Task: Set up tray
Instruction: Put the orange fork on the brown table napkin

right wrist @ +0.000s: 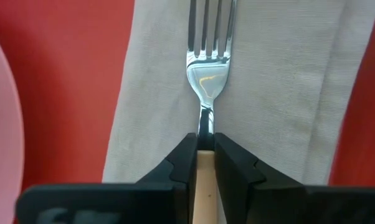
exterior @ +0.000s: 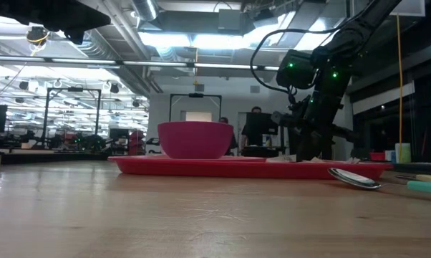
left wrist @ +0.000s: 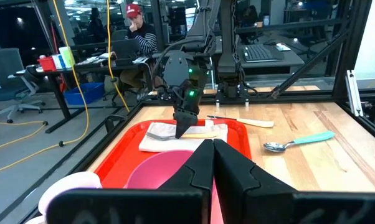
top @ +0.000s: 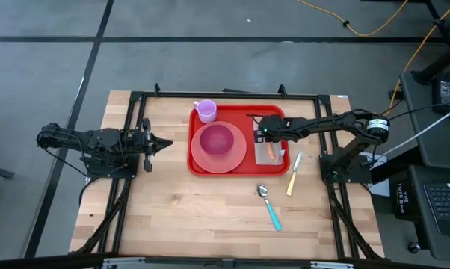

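The red tray [top: 197, 166] lies mid-table. On it are a pink plate [top: 238, 156] carrying a pink bowl [top: 217, 139], a lilac cup [top: 205, 110] in its far left corner, and a beige napkin [top: 267, 154] along its right side. A fork [right wrist: 206, 59] with a pale orange handle lies lengthwise over the napkin [right wrist: 281, 87]. My right gripper [top: 262, 135] stands over the napkin [left wrist: 156, 142], pointing down and slightly open around the fork. My left gripper [top: 162, 143] waits left of the tray, shut and level with the table. My right gripper straddles the fork with its two fingertips [right wrist: 181, 158] where the orange handle [right wrist: 205, 163] meets the metal neck. It comes from above, pointing down, its fingers set across the fork. The tines [right wrist: 207, 25] lie over the napkin, pointing away from the gripper.
A knife [top: 293, 174] with a yellow-orange handle lies on the table right of the tray. A spoon [top: 270, 206] with a teal handle lies nearer the table's front edge. Bare wood stretches in front of and left of the tray. A black frame rims the table. People sit at desks beyond.
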Controlling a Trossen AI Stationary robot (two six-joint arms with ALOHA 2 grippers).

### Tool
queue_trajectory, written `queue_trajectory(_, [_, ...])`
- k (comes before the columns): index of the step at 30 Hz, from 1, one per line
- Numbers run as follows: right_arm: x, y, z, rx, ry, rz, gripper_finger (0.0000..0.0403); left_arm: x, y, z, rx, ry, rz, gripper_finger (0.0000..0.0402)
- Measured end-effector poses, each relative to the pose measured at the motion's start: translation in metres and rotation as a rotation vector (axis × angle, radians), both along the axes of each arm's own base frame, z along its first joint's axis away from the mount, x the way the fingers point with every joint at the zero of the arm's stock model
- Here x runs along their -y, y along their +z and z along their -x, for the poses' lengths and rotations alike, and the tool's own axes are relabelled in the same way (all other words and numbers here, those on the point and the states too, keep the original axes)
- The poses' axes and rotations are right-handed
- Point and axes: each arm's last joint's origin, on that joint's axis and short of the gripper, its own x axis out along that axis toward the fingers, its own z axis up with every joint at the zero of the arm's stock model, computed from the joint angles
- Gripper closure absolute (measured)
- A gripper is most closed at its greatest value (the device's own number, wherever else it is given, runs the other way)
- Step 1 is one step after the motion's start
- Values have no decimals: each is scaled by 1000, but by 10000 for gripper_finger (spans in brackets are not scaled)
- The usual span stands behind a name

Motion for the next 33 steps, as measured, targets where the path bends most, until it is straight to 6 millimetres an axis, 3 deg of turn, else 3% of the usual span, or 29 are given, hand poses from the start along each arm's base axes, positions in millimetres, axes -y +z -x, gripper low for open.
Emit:
queue_trajectory(27, [0, 0, 0, 0, -1, -1, 348, 0, 0, 0, -1, 0, 0, 397])
queue_trajectory(33, [0, 0, 0, 0, -1, -1, 308, 0, 0, 0, -1, 0, 0, 394])
